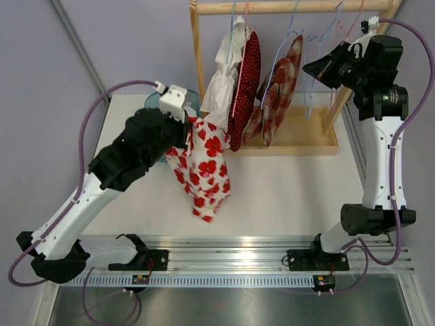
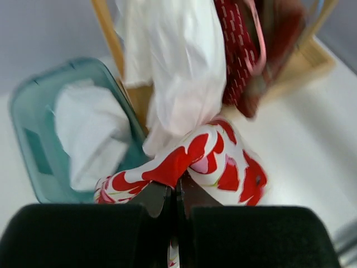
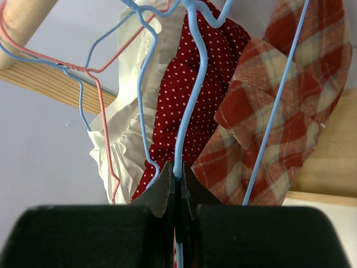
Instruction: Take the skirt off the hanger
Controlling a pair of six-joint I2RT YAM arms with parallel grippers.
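The skirt is white with red flowers. It hangs free from my left gripper over the table, to the left of the rack, with no hanger in it. In the left wrist view my left gripper is shut on a fold of the skirt. My right gripper is up at the rack's right end. In the right wrist view it is shut on the wire of a bare blue hanger, which hangs from the rail.
A wooden rack stands at the back. On hangers it holds a white garment, a red dotted one and a plaid one. A teal bin with white cloth sits left of the rack.
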